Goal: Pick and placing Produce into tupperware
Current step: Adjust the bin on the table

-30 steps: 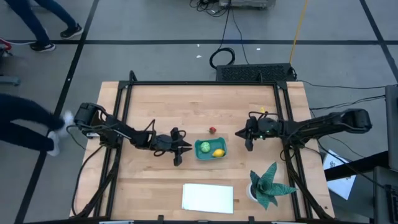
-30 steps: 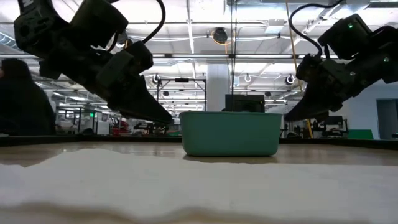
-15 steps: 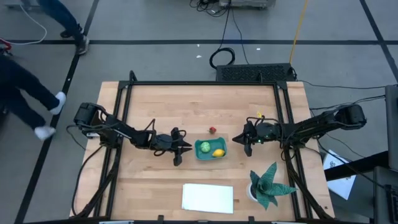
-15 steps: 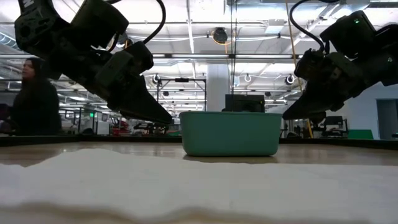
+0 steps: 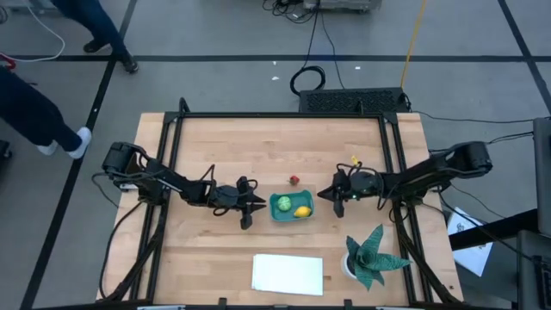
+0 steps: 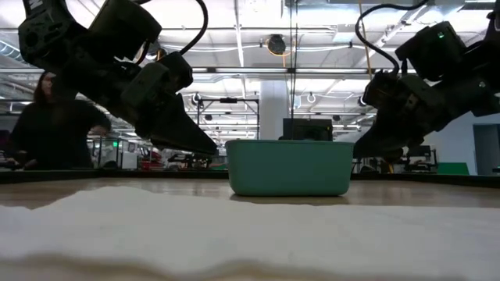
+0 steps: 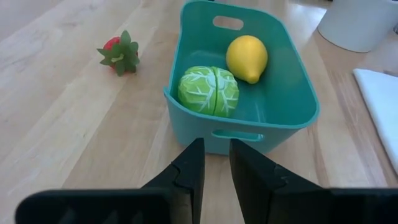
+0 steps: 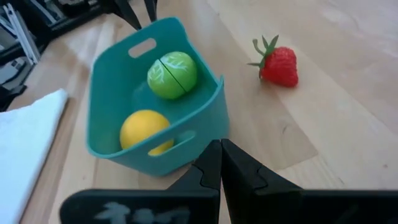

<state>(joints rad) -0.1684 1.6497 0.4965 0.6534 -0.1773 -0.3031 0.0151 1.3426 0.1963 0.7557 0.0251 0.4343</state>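
The teal tub (image 5: 291, 218) stands on the table's middle; it also shows in the low view (image 6: 287, 168). In it lie the yellow lemon (image 7: 247, 58) and the round light-green piece (image 7: 208, 91). The small red strawberry-like piece (image 5: 294, 180) lies on the wood just beyond the tub's far side, and also shows in the right wrist view (image 8: 278, 64). My left gripper (image 5: 251, 207) hovers at the tub's left end, its fingers (image 7: 186, 180) all but shut and empty. My right gripper (image 5: 324, 195) hovers at the tub's right end, shut and empty (image 8: 219, 146).
A green spiky plant in a white pot (image 5: 370, 254) stands at the near right. A flat white sheet (image 5: 288, 274) lies near the front edge. Bare wood lies at the far side. People walk on the floor beyond the table's left.
My right gripper has gone toward the table's left edge, closer to the tub's right end and the red piece, staying shut. The people beyond the table have moved.
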